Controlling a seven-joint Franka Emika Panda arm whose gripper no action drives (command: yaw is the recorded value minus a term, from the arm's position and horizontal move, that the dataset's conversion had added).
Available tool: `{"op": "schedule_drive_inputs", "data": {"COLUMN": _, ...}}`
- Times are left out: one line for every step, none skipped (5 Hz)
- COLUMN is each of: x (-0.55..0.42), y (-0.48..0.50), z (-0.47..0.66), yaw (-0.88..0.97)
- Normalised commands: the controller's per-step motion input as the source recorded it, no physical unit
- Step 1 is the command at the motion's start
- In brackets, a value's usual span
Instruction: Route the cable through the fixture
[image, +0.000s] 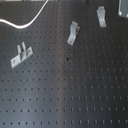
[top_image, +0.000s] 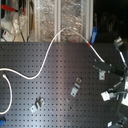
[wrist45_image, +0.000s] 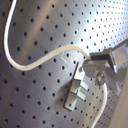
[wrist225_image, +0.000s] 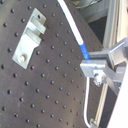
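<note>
One end of the cable (wrist225_image: 75, 36) is seemingly clamped in the closed end effector (wrist225_image: 95, 69), beside a bracket (wrist225_image: 29, 37).

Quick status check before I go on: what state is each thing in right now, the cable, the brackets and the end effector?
cable: held near one end, the rest lying slack in curves on the board, not through any bracket.
end effector: shut on the cable.
nearest bracket: on the board, empty, beside the held cable.
middle bracket: on the board, empty.
far bracket: on the board, empty.
</note>
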Motion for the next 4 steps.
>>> {"op": "schedule_drive_inputs", "data": {"x": -0.157, "y": 0.006, "z": 0.51, "yaw": 0.0}}
{"op": "schedule_drive_inputs", "data": {"x": -0.113, "y": 0.047, "z": 0.38, "yaw": -0.17}}
{"op": "schedule_drive_inputs", "data": {"x": -0.247, "y": 0.073, "z": 0.24, "yaw": -0.22}}
{"op": "schedule_drive_inputs", "data": {"x": 0.0, "y": 0.001, "z": 0.04, "yaw": 0.0}}
